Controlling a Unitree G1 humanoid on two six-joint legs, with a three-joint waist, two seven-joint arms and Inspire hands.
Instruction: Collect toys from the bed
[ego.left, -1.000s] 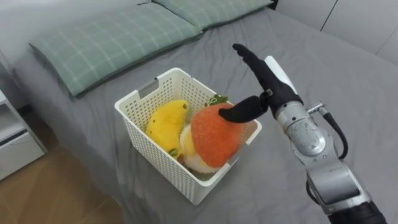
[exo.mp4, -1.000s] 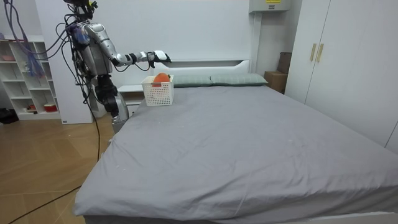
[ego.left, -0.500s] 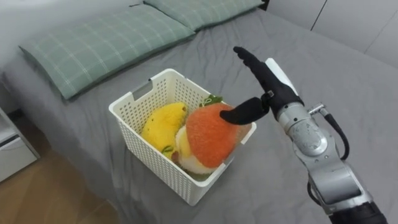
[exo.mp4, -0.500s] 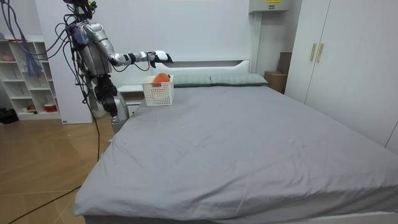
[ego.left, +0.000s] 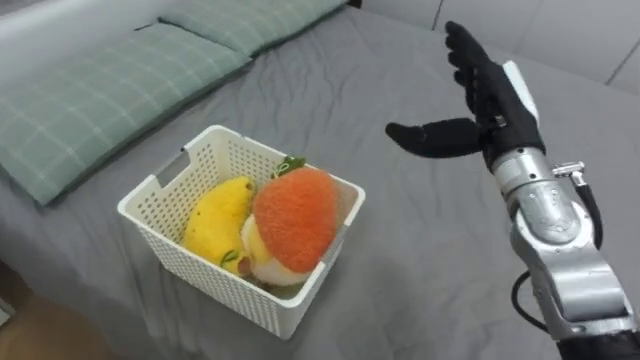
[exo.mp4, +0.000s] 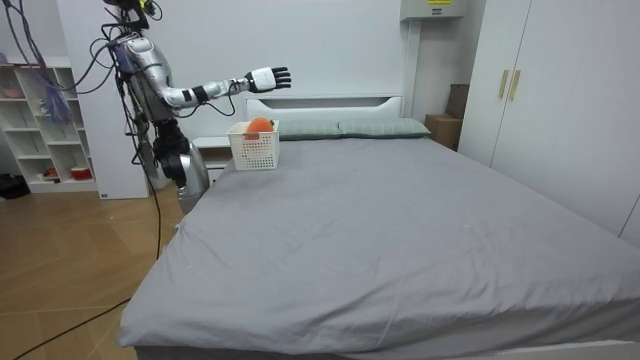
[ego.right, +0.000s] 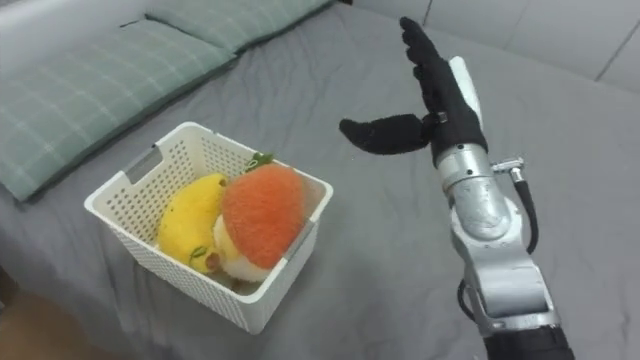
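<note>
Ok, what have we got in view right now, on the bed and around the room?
basket: one, white, on the bed near the pillows
orange toy: one, orange plush, in the basket, standing above its rim
yellow toy: one, yellow plush, in the basket, left of the orange toy
pillows: two, green check, at the head of the bed
bed: one, grey sheet
wardrobe: one, white, at the room view's right
shelf: one, white, at the room view's left, behind the robot
floor: wood, beside the bed
right hand: one, black fingers, open and holding nothing, raised over the bed right of the basket
</note>
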